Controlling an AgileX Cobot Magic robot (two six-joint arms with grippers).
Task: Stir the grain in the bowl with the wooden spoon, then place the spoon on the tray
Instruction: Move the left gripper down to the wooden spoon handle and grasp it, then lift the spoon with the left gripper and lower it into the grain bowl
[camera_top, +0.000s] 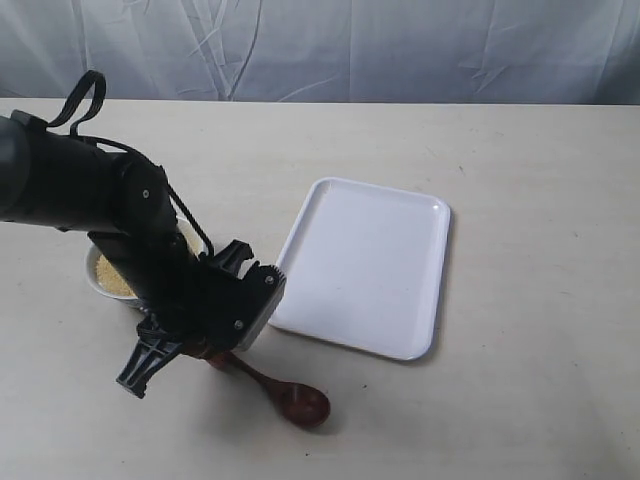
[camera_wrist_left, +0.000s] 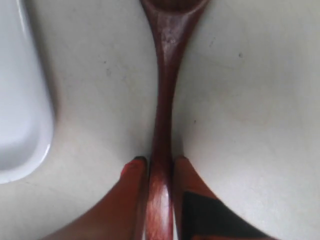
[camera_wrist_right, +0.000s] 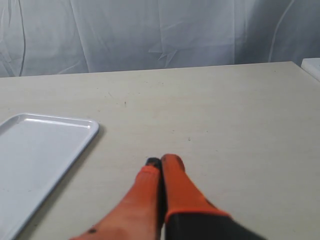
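The dark reddish wooden spoon (camera_top: 285, 392) lies on the table near the front edge, its oval head pointing right. My left gripper (camera_top: 218, 357) is shut on the spoon's handle (camera_wrist_left: 162, 150), with one finger on each side of it. The small white bowl (camera_top: 97, 280) of yellow-tan grain (camera_top: 112, 277) sits at the left, mostly hidden behind the left arm. To the right of it lies the flat white tray (camera_top: 365, 262), whose corner (camera_wrist_left: 20, 125) shows in the left wrist view. My right gripper (camera_wrist_right: 161, 162) is shut on nothing, over bare table beside the tray (camera_wrist_right: 40, 145).
A creased pale curtain (camera_top: 330, 45) hangs behind the table's far edge. The black left arm (camera_top: 110, 210) reaches over the bowl. A white object (camera_wrist_right: 312, 67) shows at the table's edge in the right wrist view.
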